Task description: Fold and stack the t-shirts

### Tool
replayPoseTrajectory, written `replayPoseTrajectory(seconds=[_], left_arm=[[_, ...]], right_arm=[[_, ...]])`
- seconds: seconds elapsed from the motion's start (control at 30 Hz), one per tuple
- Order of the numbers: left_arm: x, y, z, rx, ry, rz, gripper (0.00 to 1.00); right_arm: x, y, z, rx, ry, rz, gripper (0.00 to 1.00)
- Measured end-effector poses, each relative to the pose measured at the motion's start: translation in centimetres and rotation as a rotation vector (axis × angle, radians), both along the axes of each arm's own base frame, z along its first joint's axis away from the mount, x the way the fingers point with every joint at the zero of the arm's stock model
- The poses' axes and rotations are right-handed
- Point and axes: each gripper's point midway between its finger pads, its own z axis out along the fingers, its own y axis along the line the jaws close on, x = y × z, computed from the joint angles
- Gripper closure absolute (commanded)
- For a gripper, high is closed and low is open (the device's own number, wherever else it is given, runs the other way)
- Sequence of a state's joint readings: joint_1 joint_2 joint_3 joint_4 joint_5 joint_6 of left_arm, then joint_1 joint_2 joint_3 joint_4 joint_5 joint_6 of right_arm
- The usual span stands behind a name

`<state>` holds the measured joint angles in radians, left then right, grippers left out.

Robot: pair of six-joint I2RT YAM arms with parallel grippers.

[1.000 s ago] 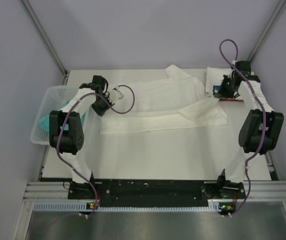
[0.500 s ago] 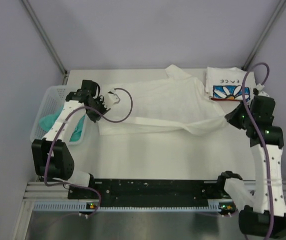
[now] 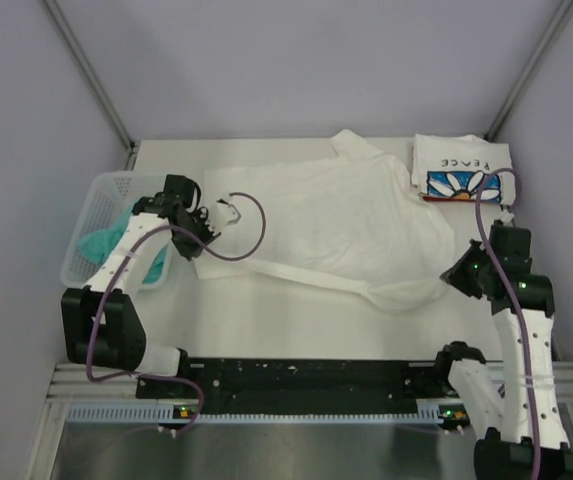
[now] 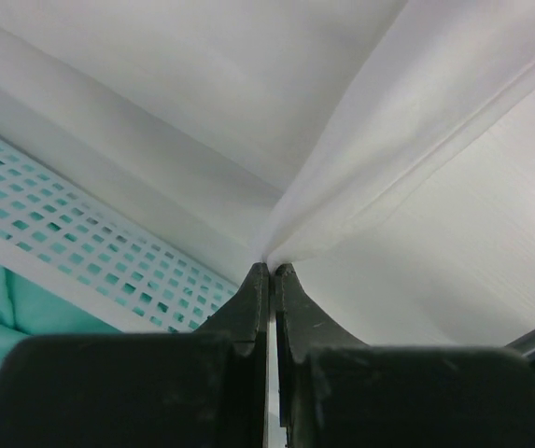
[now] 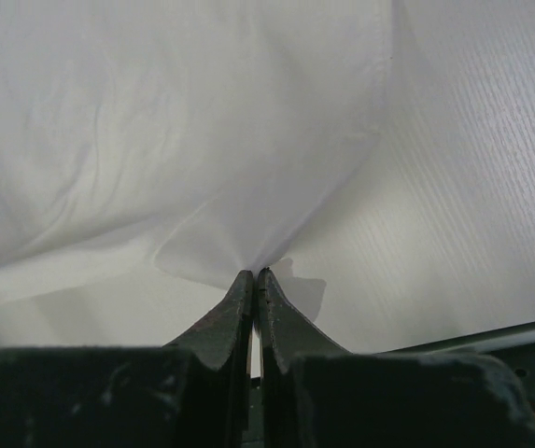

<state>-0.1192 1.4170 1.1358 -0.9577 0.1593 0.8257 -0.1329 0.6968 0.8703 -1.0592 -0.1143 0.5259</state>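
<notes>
A large white t-shirt [image 3: 336, 215] lies spread across the middle of the table, its print not showing. My left gripper [image 3: 200, 240] is shut on its left edge, next to the basket; the cloth [image 4: 360, 159] fans out from the pinched jaws [image 4: 271, 269]. My right gripper [image 3: 450, 274] is shut on the shirt's near right corner, with the white cloth [image 5: 183, 140] pulled up from the tips [image 5: 254, 273]. A folded white t-shirt with a blue daisy print [image 3: 461, 168] rests at the back right. A teal-green t-shirt [image 3: 106, 243] sits in the basket.
A white mesh basket [image 3: 94, 205] stands at the table's left edge, its wall [image 4: 71, 243] close by my left fingers. Grey walls and slanted metal struts enclose the table. The arm bases sit on the black rail at the near edge.
Both grippers have pulled the large white t-shirt toward the near edge, unfolding it wider. The right arm swung from beside the daisy shirt down to the near right; the left moved little.
</notes>
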Motion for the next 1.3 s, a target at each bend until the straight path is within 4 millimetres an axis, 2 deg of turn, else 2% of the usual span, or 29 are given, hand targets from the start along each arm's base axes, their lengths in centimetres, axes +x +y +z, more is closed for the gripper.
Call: replayPoseTrajectory(seconds=[0.13, 0.3, 0.5, 0.7, 0.9, 1.17, 1.3], left_arm=[[2.1, 0.0, 0.1, 0.01, -0.024, 0.016, 1.0], [5.3, -0.2, -1.8, 0.019, 0.005, 0.038, 1.0], [7.4, 0.1, -3.9, 0.052, 0.033, 0.065, 1.0], [8.7, 0.4, -4.4, 0.072, 0.021, 0.076, 1.0], [9.1, 0.5, -5.0, 0.081, 0.027, 0.079, 1.0], [9.4, 0.7, -5.9, 0.095, 0.048, 0.093, 1.0], [10.1, 0.8, -5.7, 0.098, 0.022, 0.112, 0.88]], right_arm=[[3.4, -1.2, -1.3, -0.034, 0.058, -0.012, 1.0], [10.2, -2.8, -2.5, -0.088, 0.082, 0.023, 1.0], [17.6, -4.1, -4.5, -0.125, 0.096, 0.076, 1.0], [22.8, -4.9, -5.0, -0.143, 0.084, 0.104, 1.0], [26.0, -5.0, -4.3, -0.155, 0.042, 0.148, 1.0], [26.9, -5.1, -6.2, -0.158, 0.078, 0.174, 1.0], [27.2, -5.1, -6.4, -0.151, 0.08, 0.174, 1.0]])
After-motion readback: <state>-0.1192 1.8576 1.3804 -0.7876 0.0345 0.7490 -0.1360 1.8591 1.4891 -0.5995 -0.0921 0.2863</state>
